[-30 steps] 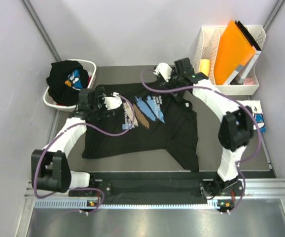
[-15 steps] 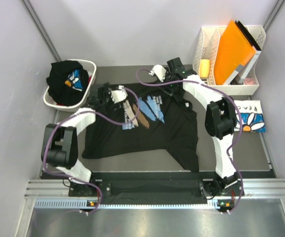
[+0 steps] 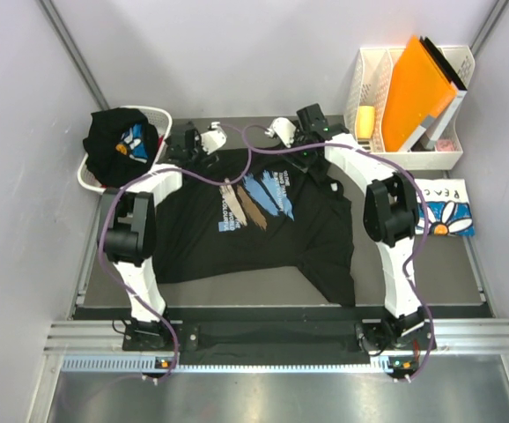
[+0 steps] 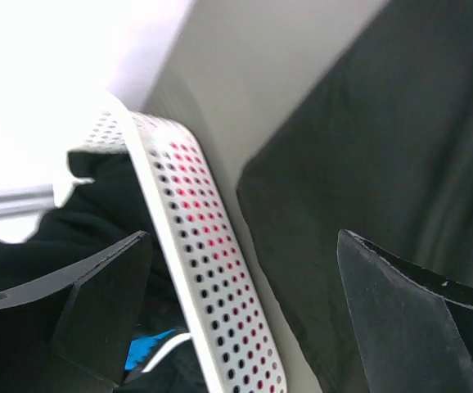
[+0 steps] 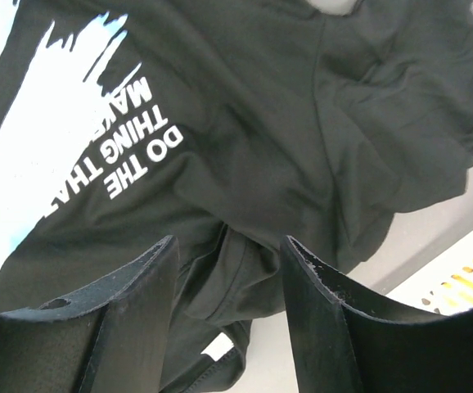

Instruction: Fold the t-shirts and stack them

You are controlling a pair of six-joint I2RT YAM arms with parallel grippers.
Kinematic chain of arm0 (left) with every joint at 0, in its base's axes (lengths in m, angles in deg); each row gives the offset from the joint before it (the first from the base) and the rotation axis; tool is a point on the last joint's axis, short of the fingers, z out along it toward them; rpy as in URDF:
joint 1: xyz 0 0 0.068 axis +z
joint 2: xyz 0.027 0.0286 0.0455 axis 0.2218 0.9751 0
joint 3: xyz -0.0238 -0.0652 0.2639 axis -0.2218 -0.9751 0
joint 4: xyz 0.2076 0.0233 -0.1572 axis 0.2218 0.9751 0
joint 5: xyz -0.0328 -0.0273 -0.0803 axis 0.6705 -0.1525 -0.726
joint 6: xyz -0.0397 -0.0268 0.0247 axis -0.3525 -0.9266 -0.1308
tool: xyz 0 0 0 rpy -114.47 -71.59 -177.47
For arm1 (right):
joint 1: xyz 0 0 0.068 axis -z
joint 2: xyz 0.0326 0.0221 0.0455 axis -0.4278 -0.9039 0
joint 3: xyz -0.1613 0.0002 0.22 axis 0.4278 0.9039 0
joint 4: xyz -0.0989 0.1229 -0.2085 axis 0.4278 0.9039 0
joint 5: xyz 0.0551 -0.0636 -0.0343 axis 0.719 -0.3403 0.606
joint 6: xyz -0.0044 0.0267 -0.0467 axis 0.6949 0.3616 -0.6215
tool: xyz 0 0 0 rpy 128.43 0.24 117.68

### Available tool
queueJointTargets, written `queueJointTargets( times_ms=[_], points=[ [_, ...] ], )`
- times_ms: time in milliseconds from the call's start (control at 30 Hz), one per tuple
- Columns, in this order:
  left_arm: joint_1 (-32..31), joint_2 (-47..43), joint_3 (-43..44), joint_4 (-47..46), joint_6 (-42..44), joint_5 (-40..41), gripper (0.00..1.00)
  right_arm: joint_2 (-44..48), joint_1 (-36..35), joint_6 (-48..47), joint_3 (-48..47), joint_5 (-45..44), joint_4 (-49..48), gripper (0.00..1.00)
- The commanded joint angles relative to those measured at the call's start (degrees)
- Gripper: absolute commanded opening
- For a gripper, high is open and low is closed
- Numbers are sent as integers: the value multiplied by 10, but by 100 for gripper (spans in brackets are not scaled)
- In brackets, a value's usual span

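Black cotton t-shirt with a blue, white and tan brush-stroke print lies spread face-up on the dark grey surface in the top view. The left pincer has swung off its chest to the far-left hem corner, beside the white perforated laundry basket. The right pincer stays at the far-right shoulder.

Left wrist view: jaws wide and empty, between basket rim and hem corner.

Right wrist view: jaws half apart over rumpled sleeve cloth, gripping nothing. Both far corners look lined up for a fold.
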Motion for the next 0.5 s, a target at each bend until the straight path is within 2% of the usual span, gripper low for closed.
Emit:
queueJointTargets(
  times_ms=[0, 233, 400, 467],
  points=[
    [0, 35, 27, -31, 25, 71, 99, -12, 5, -3, -28, 14, 15, 52],
    [-6, 50, 9, -93, 72, 116, 99, -24, 6, 6, -36, 8, 10, 50],
    [-10, 58, 0, -125, 100, 139, 99, -29, 11, 5, -34, -28, -2, 50],
    [-13, 65, -1, -140, 111, 147, 99, -30, 18, 5, -30, -39, -9, 48]
  ],
)
